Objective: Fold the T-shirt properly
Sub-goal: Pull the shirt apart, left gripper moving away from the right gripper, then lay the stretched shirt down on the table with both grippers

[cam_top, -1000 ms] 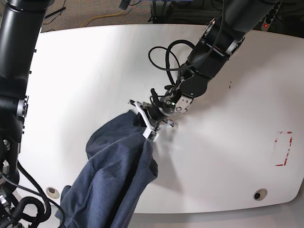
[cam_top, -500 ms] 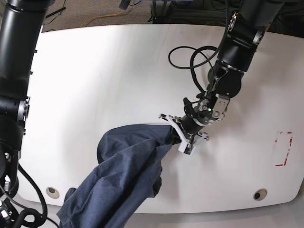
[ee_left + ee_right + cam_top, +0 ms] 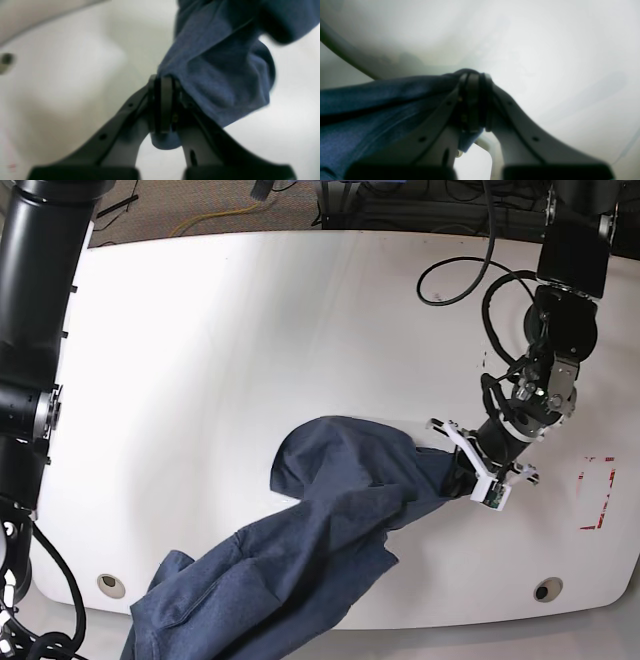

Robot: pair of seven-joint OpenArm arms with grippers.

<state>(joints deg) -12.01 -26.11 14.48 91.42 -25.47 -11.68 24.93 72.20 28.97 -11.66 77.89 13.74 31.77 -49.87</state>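
The navy-blue T-shirt (image 3: 340, 525) hangs bunched over the white table (image 3: 230, 330), stretched from the right of centre down to the front left edge. My left gripper (image 3: 464, 476) is shut on the shirt's right end. In the left wrist view, its closed fingertips (image 3: 163, 83) pinch a fold of the T-shirt (image 3: 215, 70) well above the tabletop. In the right wrist view, my right gripper (image 3: 475, 78) is shut on an edge of the T-shirt (image 3: 370, 102). That gripper is outside the base view; only its black arm (image 3: 35, 330) shows at the left.
A red tape rectangle (image 3: 598, 493) marks the table at the far right. Two round grommet holes (image 3: 112, 585) (image 3: 546, 589) sit near the front edge. Black cables (image 3: 470, 275) loop off the left arm at the back right.
My left gripper has travelled right across the table, carrying the shirt's pinched end with it. The cloth has stretched out longer towards the right.
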